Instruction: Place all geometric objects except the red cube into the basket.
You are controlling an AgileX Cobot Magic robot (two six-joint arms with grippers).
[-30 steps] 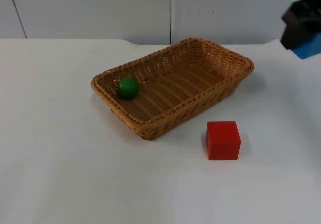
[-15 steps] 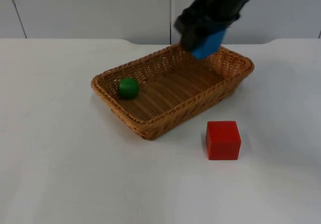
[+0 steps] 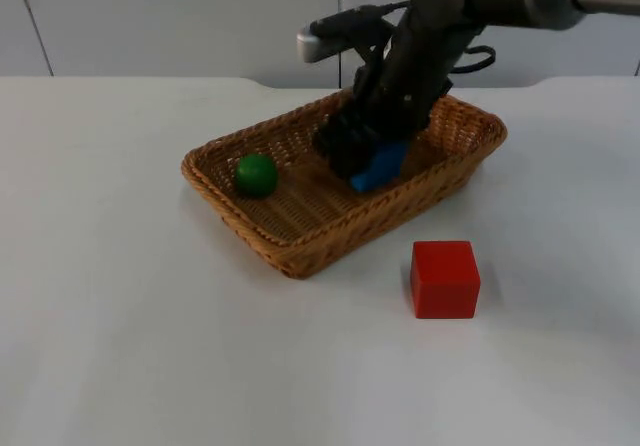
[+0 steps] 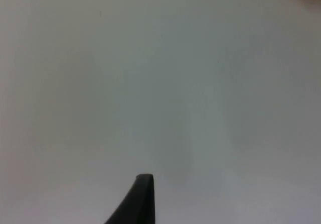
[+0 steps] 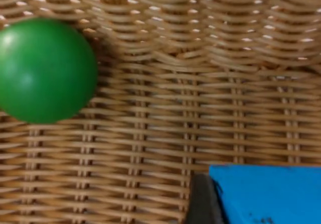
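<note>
A woven wicker basket (image 3: 240, 221) stands in the middle of the table. Inside it, at its left end, lies a green ball (image 3: 256, 175), also seen against the weave (image 5: 46, 69). My right gripper (image 3: 362, 166) reaches down into the basket's middle, shut on a blue block (image 3: 378, 167) that is low over the basket floor; the block's blue face (image 5: 266, 194) sits beside a black finger (image 5: 200, 201). A red cube (image 3: 444, 278) rests on the table in front of the basket's right end. My left arm waits off to the side, one black fingertip (image 4: 138, 201) over bare table.
The white table top (image 3: 120, 346) stretches around the basket and ends at the grey partition wall (image 3: 200, 16). The basket's woven wall (image 5: 200, 43) rises just beyond the ball and block.
The right arm swung in from the right edge with the blue block, passed above the basket's far rim and has lowered into the basket's middle. Ball, basket and red cube stayed put.
</note>
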